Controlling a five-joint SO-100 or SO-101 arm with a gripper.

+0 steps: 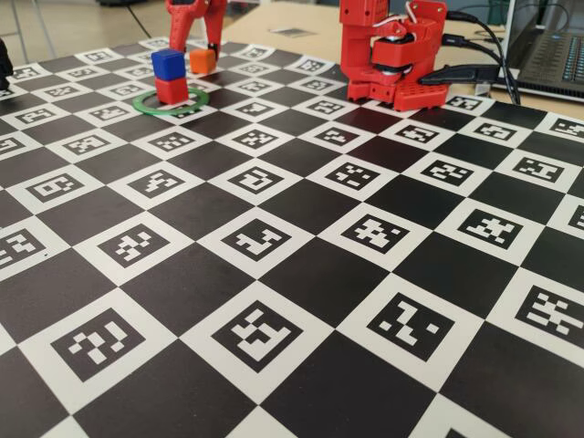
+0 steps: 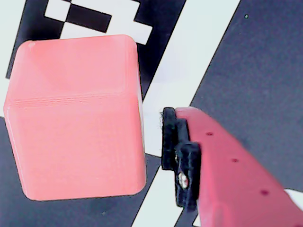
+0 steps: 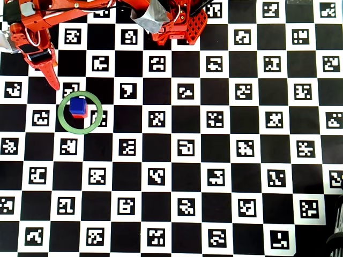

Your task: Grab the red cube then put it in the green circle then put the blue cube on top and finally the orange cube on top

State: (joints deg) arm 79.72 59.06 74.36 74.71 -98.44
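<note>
1. Red cube (image 1: 171, 90) sits inside the green circle (image 1: 146, 107) at the far left of the board in the fixed view; in the overhead view only a thin red edge (image 3: 80, 114) shows under the cube above it.
2. Blue cube (image 1: 168, 64) rests directly on top of the red cube, forming a two-high stack. The overhead view shows the blue top (image 3: 78, 104) within the ring (image 3: 62, 120), offset toward its far side.
3. Orange cube (image 1: 203, 61) stands on the checkerboard mat (image 1: 301, 274) just right of and beyond the stack in the fixed view, outside the ring. It is apart from the stack.
4. Wrist view: the orange cube (image 2: 75, 118) fills the left half of the picture, resting on the mat, upright.
5. Gripper (image 1: 196, 41) hangs over the orange cube in the fixed view, one finger (image 1: 178, 36) to its left and one to its right. The fingers are spread and not clamped on the cube.
6. Wrist view: one red finger (image 2: 227, 165) with a black pad lies just right of the cube, a narrow gap between them; no contact seen.
7. Overhead view: the arm's wrist hides the orange cube; one pointed finger (image 3: 51, 72) shows just beyond the ring.
8. Arm base (image 1: 392, 55) stands at the far side of the mat, well right of the stack.
</note>
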